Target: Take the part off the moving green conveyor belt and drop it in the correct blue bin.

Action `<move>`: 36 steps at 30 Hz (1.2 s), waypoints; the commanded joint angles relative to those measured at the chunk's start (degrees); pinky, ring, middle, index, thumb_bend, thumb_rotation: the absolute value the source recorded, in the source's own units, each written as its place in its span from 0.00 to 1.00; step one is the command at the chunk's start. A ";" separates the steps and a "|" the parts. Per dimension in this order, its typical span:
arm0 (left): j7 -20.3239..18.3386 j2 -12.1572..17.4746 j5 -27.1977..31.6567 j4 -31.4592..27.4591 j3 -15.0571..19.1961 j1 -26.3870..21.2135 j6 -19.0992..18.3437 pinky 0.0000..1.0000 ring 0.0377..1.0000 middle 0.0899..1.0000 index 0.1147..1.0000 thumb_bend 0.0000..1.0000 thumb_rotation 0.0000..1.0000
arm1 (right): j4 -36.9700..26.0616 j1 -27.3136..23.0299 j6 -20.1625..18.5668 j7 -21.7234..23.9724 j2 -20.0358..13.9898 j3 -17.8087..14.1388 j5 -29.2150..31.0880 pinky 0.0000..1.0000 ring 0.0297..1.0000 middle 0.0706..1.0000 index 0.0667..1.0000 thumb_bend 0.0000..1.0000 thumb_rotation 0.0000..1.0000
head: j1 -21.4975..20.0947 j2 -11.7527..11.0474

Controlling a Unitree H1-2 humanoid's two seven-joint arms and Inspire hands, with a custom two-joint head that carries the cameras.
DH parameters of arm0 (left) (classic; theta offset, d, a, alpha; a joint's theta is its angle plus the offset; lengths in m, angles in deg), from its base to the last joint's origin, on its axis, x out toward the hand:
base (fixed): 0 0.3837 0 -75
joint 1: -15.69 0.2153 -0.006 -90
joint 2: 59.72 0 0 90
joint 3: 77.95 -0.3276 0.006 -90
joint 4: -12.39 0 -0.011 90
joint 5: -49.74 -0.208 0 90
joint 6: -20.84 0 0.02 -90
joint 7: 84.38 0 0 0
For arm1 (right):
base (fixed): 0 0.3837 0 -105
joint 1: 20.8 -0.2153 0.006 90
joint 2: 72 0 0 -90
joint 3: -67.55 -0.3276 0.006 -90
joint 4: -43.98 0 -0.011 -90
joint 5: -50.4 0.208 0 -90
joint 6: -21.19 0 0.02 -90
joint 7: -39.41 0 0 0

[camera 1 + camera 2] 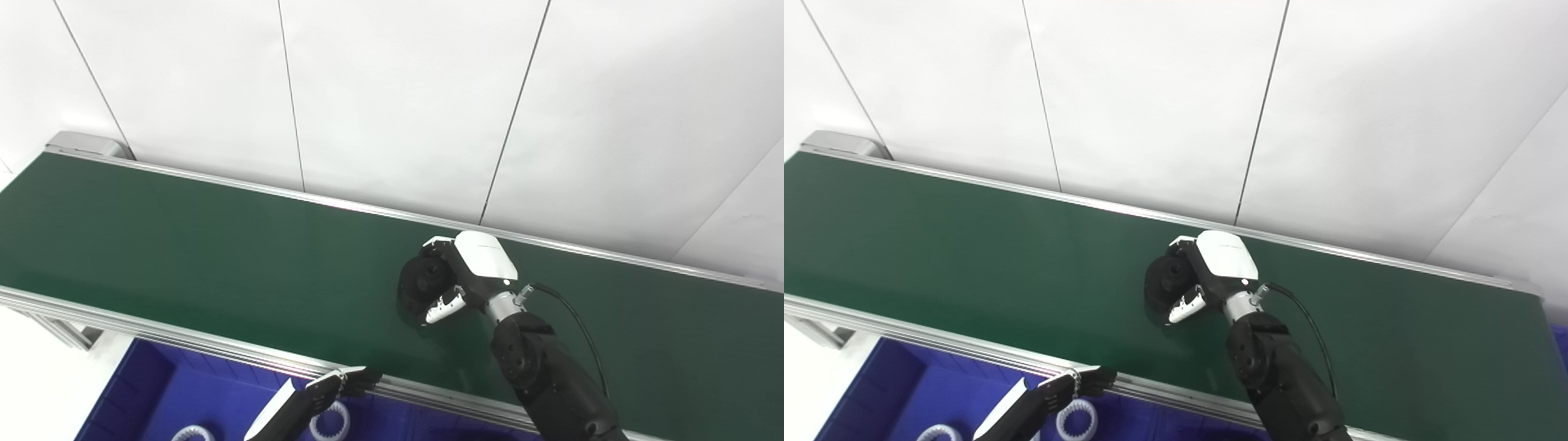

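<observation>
A black round part (pixel 419 283) sits on the green conveyor belt (pixel 184 257), right of centre. My right hand (pixel 465 272) is over the belt with its fingers curled around the part's right side; it also shows in the right eye view (pixel 1206 272). My left hand (pixel 324 392) is low at the bottom, over the belt's near rail, its fingers straight and close together, holding nothing. A blue bin (pixel 159 392) lies below the belt's near rail.
White ring-shaped parts (pixel 331 422) lie in the blue bin. The belt's silver near rail (pixel 153 334) runs between bin and belt. A white panelled wall (pixel 398 92) stands behind the belt. A black cable (pixel 582 331) runs along my right forearm.
</observation>
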 commanded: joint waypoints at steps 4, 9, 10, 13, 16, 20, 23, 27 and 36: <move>0.87 0.21 0.17 -0.91 0.10 -0.34 2.47 0.83 0.82 0.81 0.78 0.76 0.36 | -9.44 1.60 3.01 -3.83 0.80 -2.86 0.86 0.26 0.41 0.42 0.50 0.51 0.00 | -0.45 0.26; 0.56 0.57 0.96 -0.80 0.23 -0.64 2.48 0.82 0.82 0.81 0.78 0.76 0.35 | -21.78 6.48 2.62 -3.13 0.76 -6.31 2.79 0.23 0.43 0.39 0.47 0.52 0.00 | -1.29 1.31; 0.44 0.61 1.15 -0.80 0.25 -0.71 2.48 0.83 0.83 0.81 0.78 0.76 0.35 | -24.01 7.45 2.25 -2.76 0.85 -7.07 3.26 0.23 0.43 0.39 0.47 0.52 0.00 | -1.29 1.31; -0.11 0.74 2.28 -0.97 0.45 -0.96 2.47 0.83 0.83 0.81 0.78 0.75 0.35 | -32.03 10.42 -0.97 0.30 0.72 -9.20 4.07 0.22 0.43 0.39 0.48 0.52 0.00 | -1.95 3.19; -0.55 0.79 3.13 -1.33 0.66 -1.18 2.44 0.80 0.82 0.81 0.78 0.75 0.37 | -37.83 13.76 -1.32 2.24 0.03 -11.21 4.98 0.27 0.40 0.42 0.49 0.51 0.00 | -2.09 3.90; -0.68 0.69 3.31 -1.93 1.14 -1.64 2.45 0.79 0.81 0.81 0.78 0.74 0.37 | -45.74 20.65 -2.33 5.54 -0.88 -13.98 7.51 0.26 0.39 0.42 0.49 0.51 0.00 | -2.59 6.70; -1.23 0.69 4.93 -2.93 1.32 -1.85 2.09 0.77 0.80 0.81 0.78 0.74 0.38 | -49.96 25.59 -2.91 8.11 -1.81 -15.09 8.54 0.24 0.43 0.39 0.49 0.51 0.00 | -3.18 9.88; -1.94 0.86 7.33 -5.35 1.44 -2.44 -0.99 0.75 0.80 0.81 0.77 0.74 0.32 | -53.81 31.23 -3.17 11.25 -3.05 -15.61 8.74 0.39 0.40 0.47 0.49 0.51 0.00 | -3.94 13.04; -2.17 0.67 7.97 -9.32 2.56 -2.85 -6.87 0.74 0.78 0.80 0.76 0.77 0.32 | -56.26 42.42 -2.37 14.34 -5.92 -14.71 8.03 0.37 0.36 0.44 0.51 0.51 0.00 | -3.67 16.62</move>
